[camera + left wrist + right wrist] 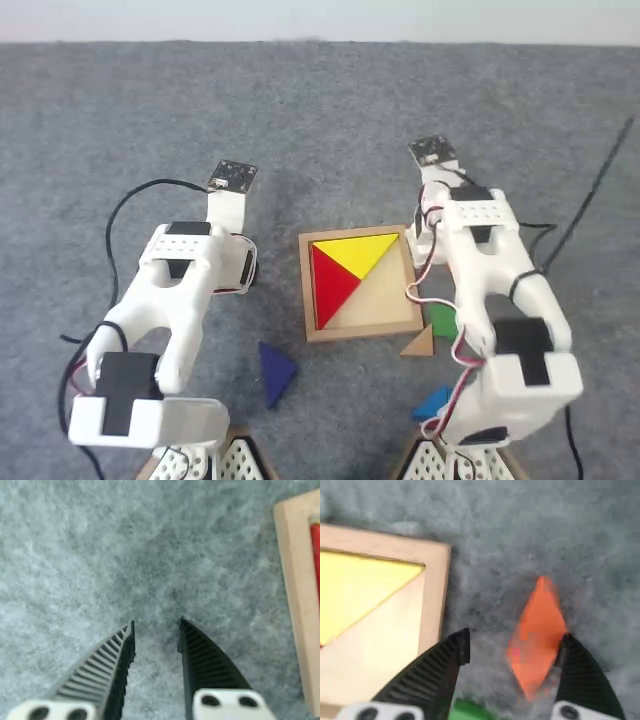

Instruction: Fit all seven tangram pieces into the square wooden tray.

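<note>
Orange piece (537, 637) between parted right fingers (442, 665), seemingly touching 1, left fingers (117, 655) parted over carpet (100, 555)

The desk (320, 120) is showing a grey felt top, its nap looking mottled, lighter and darker in patches, and it is lying flat without folds. Beyond its far edge a pale band (320, 20) is running across the whole width of the high view. On the right, a thin black cable (600, 175) is lying on the felt, slanting away toward the far right corner. On the left, a second black cable (110, 240) is curving in a loose arc over the felt, well apart from the first. Seen close in the wrist views, the felt is looking fuzzy and uneven in tone
</note>
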`<act>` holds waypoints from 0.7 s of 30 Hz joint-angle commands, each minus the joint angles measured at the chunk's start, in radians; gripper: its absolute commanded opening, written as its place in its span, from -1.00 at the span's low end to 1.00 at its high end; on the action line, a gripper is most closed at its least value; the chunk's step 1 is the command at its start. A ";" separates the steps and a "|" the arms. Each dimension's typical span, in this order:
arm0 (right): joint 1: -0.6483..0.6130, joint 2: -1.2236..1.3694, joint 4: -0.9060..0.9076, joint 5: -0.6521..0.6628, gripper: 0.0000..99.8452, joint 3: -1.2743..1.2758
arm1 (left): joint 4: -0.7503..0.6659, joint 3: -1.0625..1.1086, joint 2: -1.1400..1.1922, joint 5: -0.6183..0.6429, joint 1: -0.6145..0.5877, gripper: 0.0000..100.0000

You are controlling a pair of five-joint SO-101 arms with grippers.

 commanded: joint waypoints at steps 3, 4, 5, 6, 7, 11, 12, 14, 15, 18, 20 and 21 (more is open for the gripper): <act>0.030 0.113 0.042 0.002 -0.43 -0.109 | -0.014 -0.036 0.000 -0.014 0.005 -0.72; 0.045 0.124 0.048 0.002 -0.43 -0.123 | -0.014 -0.036 0.000 -0.014 0.005 -0.72; 0.062 0.128 0.051 0.002 -0.43 -0.130 | -0.014 -0.036 0.000 -0.014 0.005 -0.72; 0.082 0.130 0.051 0.002 -0.43 -0.132 | -0.014 -0.036 0.000 -0.014 0.005 -0.72; 0.097 0.130 0.051 0.002 -0.43 -0.132 | -0.014 -0.036 0.000 -0.014 0.005 -0.72; 0.125 0.130 0.051 0.002 -0.43 -0.132 | -0.014 -0.036 0.000 -0.014 0.005 -0.72; 0.125 0.128 0.051 0.002 -0.46 -0.130 | -0.014 -0.036 0.000 -0.014 0.005 -0.72; 0.125 0.124 0.051 0.002 -0.52 -0.130 | -0.014 -0.036 0.000 -0.014 0.005 -0.72; 0.125 0.124 0.051 0.002 -0.54 -0.130 | -0.014 -0.036 0.000 -0.014 0.005 -0.72; 0.124 0.119 0.051 0.000 -0.54 -0.130 | -0.014 -0.036 0.000 -0.014 0.005 -0.72; 0.128 0.077 0.051 -0.029 -0.54 -0.130 | -0.014 -0.036 0.000 -0.014 0.005 -0.72; 0.136 0.038 0.053 -0.040 -0.54 -0.127 | -0.014 -0.036 0.000 -0.014 0.005 -0.72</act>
